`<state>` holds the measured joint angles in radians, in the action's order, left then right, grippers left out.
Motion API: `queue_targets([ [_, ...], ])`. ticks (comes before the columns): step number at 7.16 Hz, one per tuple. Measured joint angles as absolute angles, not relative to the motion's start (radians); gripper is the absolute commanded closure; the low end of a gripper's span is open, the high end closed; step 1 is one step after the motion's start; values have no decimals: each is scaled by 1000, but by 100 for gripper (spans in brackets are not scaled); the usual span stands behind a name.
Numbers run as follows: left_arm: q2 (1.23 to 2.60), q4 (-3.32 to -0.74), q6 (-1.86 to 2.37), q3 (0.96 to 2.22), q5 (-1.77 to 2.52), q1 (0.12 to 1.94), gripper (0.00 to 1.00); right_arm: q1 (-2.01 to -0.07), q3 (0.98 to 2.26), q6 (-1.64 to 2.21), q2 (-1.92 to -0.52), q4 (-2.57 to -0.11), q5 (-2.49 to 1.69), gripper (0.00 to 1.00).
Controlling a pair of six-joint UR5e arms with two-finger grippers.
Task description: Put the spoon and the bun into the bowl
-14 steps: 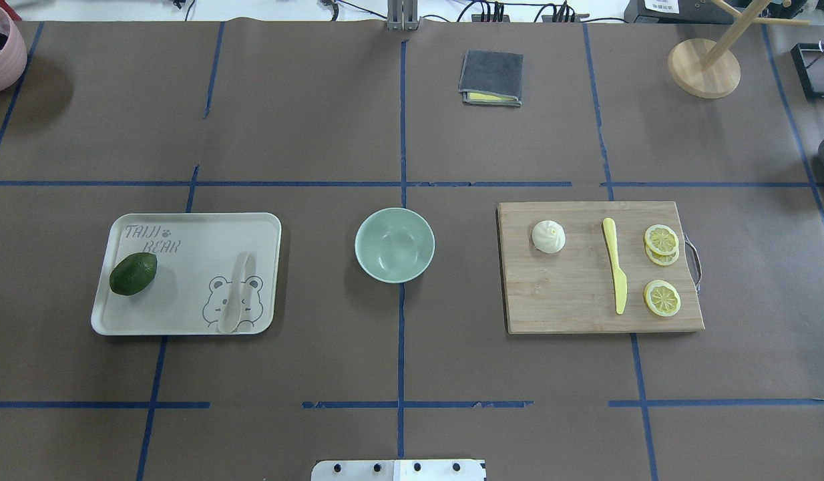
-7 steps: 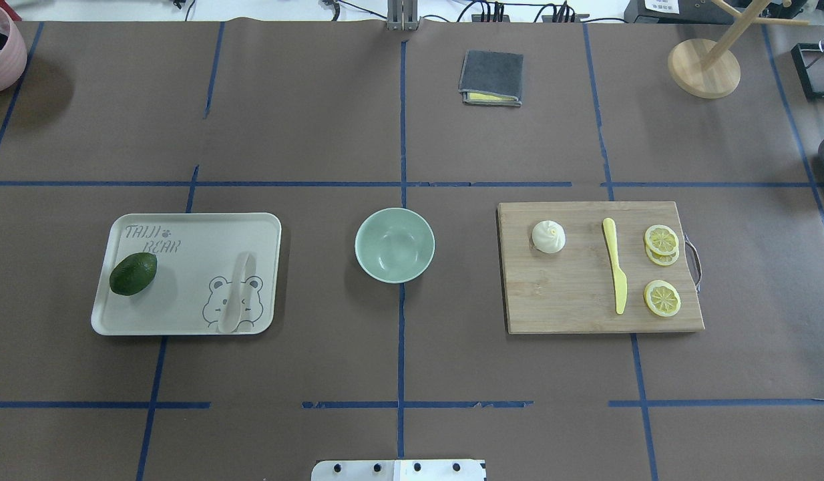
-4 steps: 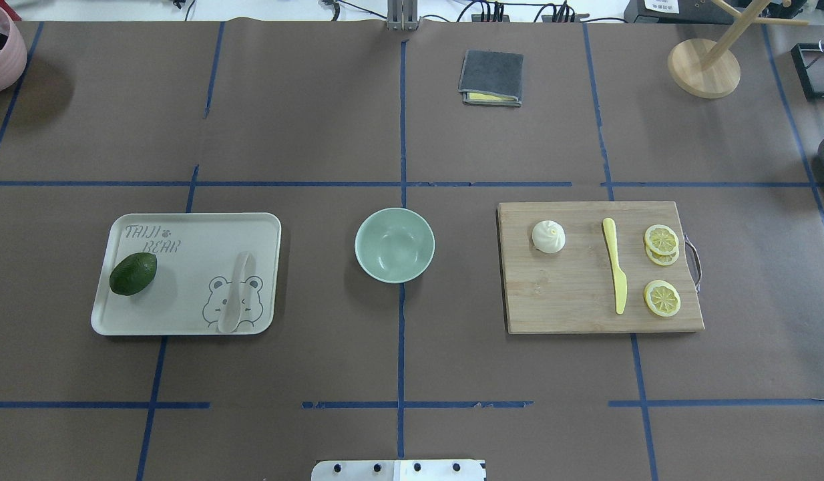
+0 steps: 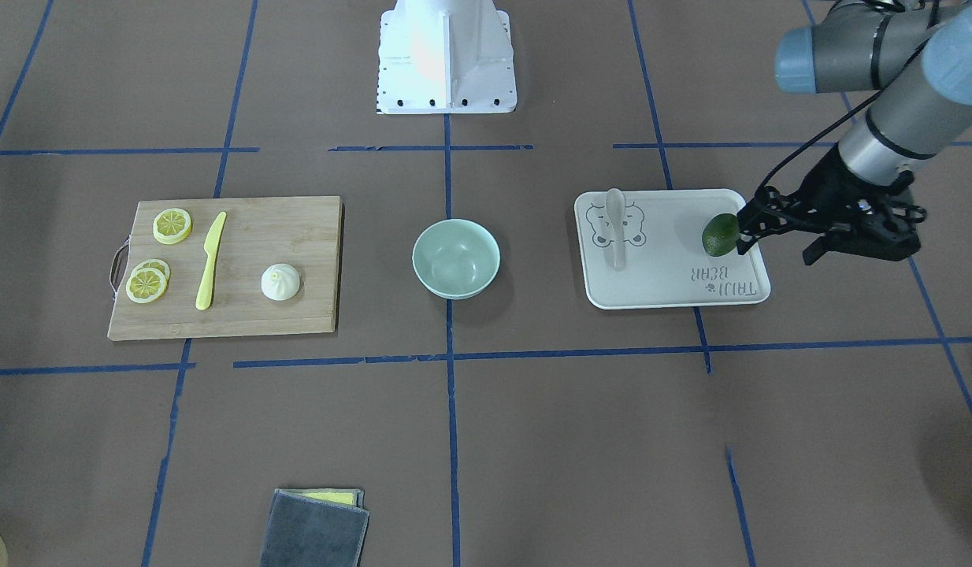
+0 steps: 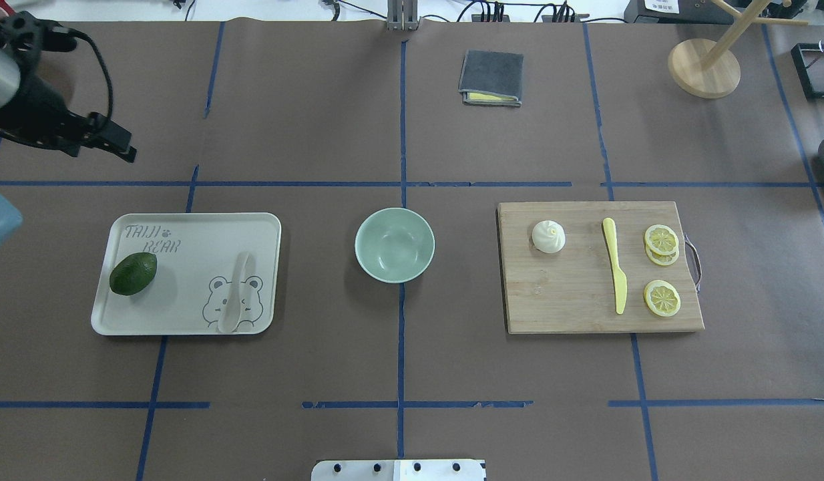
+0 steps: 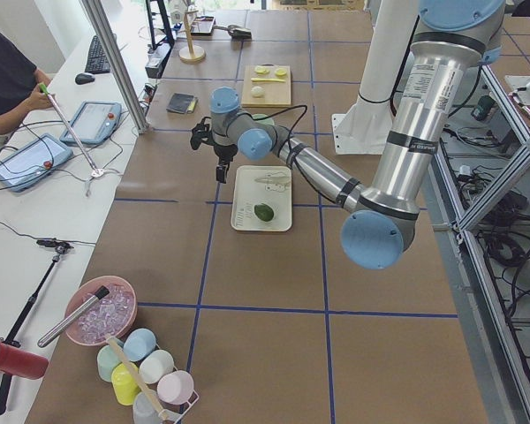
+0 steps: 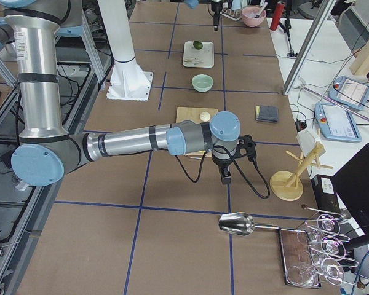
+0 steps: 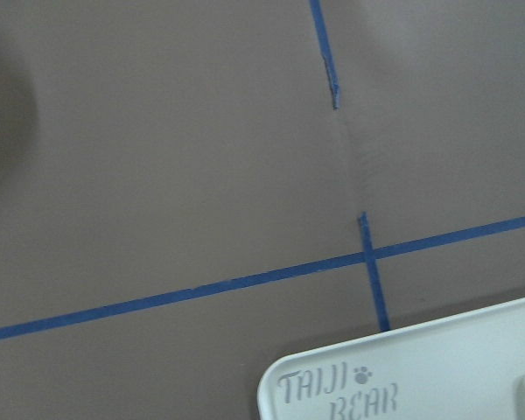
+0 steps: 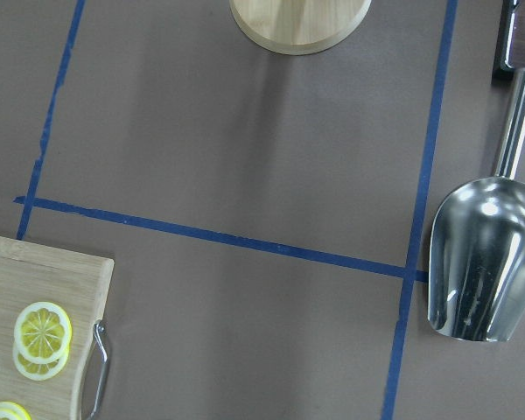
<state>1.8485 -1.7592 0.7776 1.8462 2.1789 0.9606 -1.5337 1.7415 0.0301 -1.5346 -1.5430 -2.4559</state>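
The pale spoon (image 5: 235,297) lies on the right part of the white bear tray (image 5: 191,267), also seen in the front view (image 4: 616,228). The white bun (image 5: 549,236) sits on the wooden cutting board (image 5: 565,294). The mint-green bowl (image 5: 394,244) stands empty at mid-table between them. My left gripper (image 5: 121,147) hovers beyond the tray's far left corner, apart from it; in the front view (image 4: 773,252) its fingers look spread and empty. My right gripper (image 7: 226,179) shows only in the exterior right view, past the board's right end; it is open and empty.
A dark green avocado (image 5: 133,273) lies on the tray's left. A yellow knife (image 5: 614,267) and lemon slices (image 5: 662,240) share the board. A grey cloth (image 5: 491,77), a wooden stand (image 5: 704,67) and a metal scoop (image 9: 486,262) sit at the far side and right.
My left arm has come into the overhead view at the upper left; before, no arm showed there. The spoon, bun and bowl have not moved.
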Motion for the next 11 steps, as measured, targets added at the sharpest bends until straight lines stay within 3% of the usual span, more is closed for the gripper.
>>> queue_targets([
  [6,1878,-1847,1184,1815,1945,663,7,-1278,1888,611,-1457,-1491,-2338,0],
  [11,1872,-1894,1236,1758,1901,599,15,-1188,1934,738,-1426,-1486,-2331,0],
])
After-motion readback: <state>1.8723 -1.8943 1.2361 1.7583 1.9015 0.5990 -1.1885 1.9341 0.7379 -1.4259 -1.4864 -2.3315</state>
